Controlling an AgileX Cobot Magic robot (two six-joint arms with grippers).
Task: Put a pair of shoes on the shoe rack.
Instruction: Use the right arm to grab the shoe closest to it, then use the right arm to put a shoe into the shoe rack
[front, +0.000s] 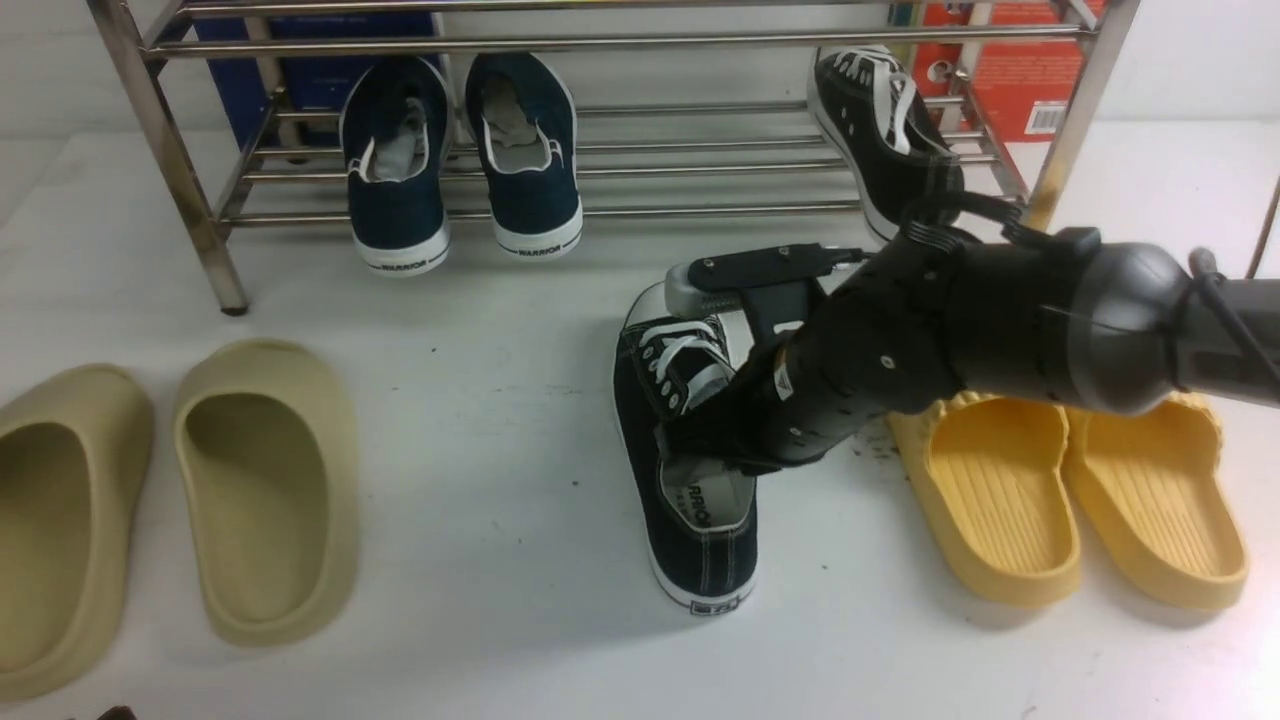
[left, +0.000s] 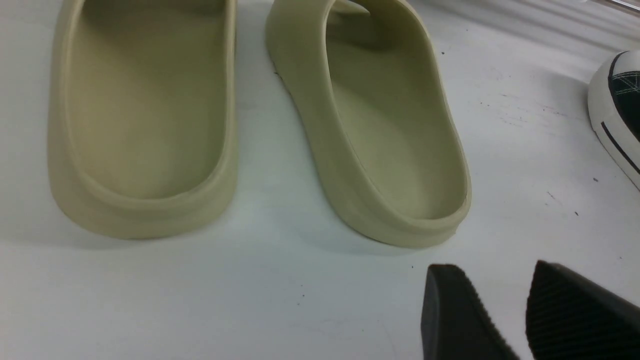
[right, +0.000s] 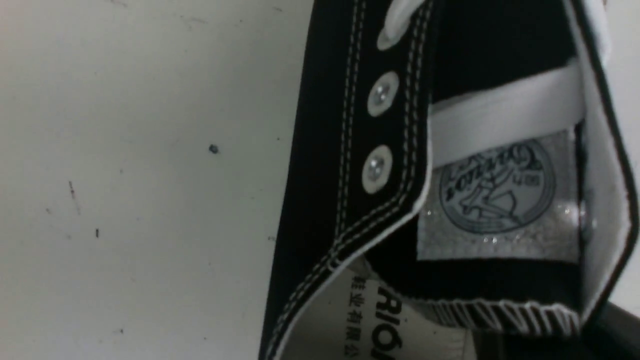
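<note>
right end effector (front: 705, 440) | closure: cannot tell | black sneaker (front: 700, 550) directly beneath, long axis toward shoe rack (front: 600, 43) ahead

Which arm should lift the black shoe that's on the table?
Right: the right pincer is at that sneaker, whose partner sits on the rack, at its right end. The left pincer hangs by the beige slides.

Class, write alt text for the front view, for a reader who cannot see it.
The right arm's end effector is at the opening of a black sneaker standing on the white table. Its mate sits on the steel shoe rack behind, right of a navy slip-on pair; beige slides lie left, yellow slides right.
</note>
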